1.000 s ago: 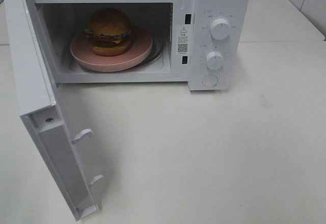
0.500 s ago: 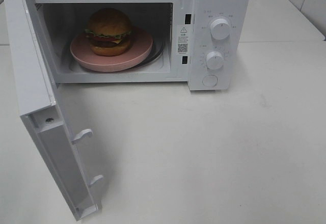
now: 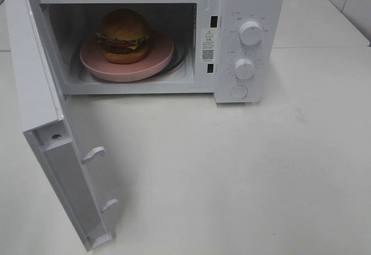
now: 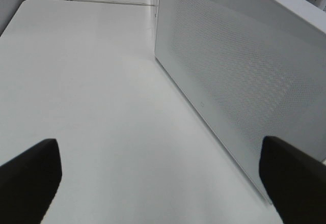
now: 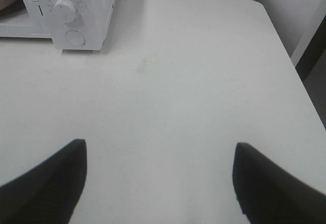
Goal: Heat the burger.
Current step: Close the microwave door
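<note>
The burger sits inside microwave; left gripper and right gripper gape empty, well away.

The microwave is white all over, and its knobs are white too. Its door carries a fine dotted mesh pattern. The burger has a golden-brown bun, green lettuce, red tomato, yellow cheese and a dark brown patty. The plate is pink. The tabletop is plain white. The left tool and the right tool are dark, nearly black.
</note>
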Available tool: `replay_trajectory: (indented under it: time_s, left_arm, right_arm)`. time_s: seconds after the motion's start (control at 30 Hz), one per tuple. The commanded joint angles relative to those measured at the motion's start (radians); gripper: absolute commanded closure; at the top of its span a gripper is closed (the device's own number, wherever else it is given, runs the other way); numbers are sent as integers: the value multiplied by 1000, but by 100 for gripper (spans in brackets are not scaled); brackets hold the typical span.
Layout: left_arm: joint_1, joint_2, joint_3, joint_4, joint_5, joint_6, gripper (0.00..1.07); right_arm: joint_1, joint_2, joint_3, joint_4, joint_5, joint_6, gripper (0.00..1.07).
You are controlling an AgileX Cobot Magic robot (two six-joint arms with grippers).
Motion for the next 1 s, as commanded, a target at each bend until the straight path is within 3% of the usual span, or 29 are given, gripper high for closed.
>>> replay_trajectory:
  time_s: [0.03,0.77,1.0]
  left_arm:
    - [3,-16,2,-1,-7,-1,9]
    - [3,-16,2,-2,-7,-1,9]
    - [3,-16,2,-46,-12,-1,9]
  right_arm:
    - [-7,-26,1,2,-16,-5,31]
    - [-7,-26,1,0,-16,-1,31]
    - [-7,-26,1,0,-16,-1,31]
